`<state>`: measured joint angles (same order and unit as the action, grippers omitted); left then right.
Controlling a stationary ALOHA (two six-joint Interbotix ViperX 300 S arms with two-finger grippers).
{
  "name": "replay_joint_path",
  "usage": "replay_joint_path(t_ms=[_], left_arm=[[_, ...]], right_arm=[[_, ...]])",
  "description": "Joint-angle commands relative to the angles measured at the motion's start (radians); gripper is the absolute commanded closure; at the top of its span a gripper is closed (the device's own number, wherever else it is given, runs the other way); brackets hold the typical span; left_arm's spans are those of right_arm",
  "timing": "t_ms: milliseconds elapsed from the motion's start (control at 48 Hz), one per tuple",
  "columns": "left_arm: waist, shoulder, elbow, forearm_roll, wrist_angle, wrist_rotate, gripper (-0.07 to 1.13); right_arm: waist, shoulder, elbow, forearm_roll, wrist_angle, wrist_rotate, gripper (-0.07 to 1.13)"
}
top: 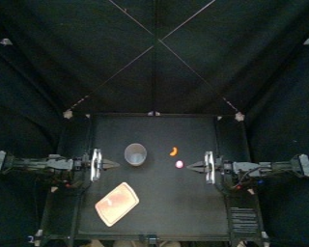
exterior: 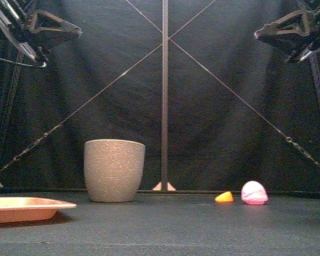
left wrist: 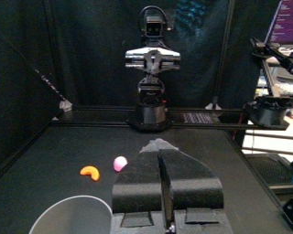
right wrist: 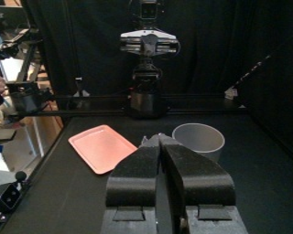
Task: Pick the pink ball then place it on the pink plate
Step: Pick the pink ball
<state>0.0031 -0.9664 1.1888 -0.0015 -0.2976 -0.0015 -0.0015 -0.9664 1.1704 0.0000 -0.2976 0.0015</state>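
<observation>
Seen from above, the pink ball (top: 181,164) lies at two o'clock of the table's (top: 157,191) middle, near the right hand (top: 204,166). The pink plate (top: 117,205) waits well apart at seven o'clock. From the front, both hands hang high (nothing grasped yet). At the wrists, the left hand (left wrist: 163,148) and the right show jaws pressed together and empty, probably parked before the reach.

A small matte black table (top: 177,207) stands inside a booth of black cloth. The black back curtain (top: 154,43) hangs in soft folds behind it, and black side curtains (top: 22,106) close it in on the left and right. The light is dim and even, and the tabletop looks slightly greyer than the cloth.
</observation>
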Motion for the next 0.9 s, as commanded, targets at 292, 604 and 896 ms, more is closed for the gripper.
replay_joint_path(t_ms=[292,604,896], left_arm=[[0.026,0.006,0.008,-0.041,-0.051,0.002,1.07],[0.026,0.006,0.012,-0.04,-0.051,0.003,1.07],[0.028,0.006,0.025,-0.04,-0.063,0.003,1.07]], right_arm=[[-0.202,0.161,0.06,0.009,0.026,0.009,0.99],[-0.299,0.36,0.091,0.123,0.026,0.035,0.17],[-0.31,0.589,0.028,0.141,0.029,0.032,0.0]])
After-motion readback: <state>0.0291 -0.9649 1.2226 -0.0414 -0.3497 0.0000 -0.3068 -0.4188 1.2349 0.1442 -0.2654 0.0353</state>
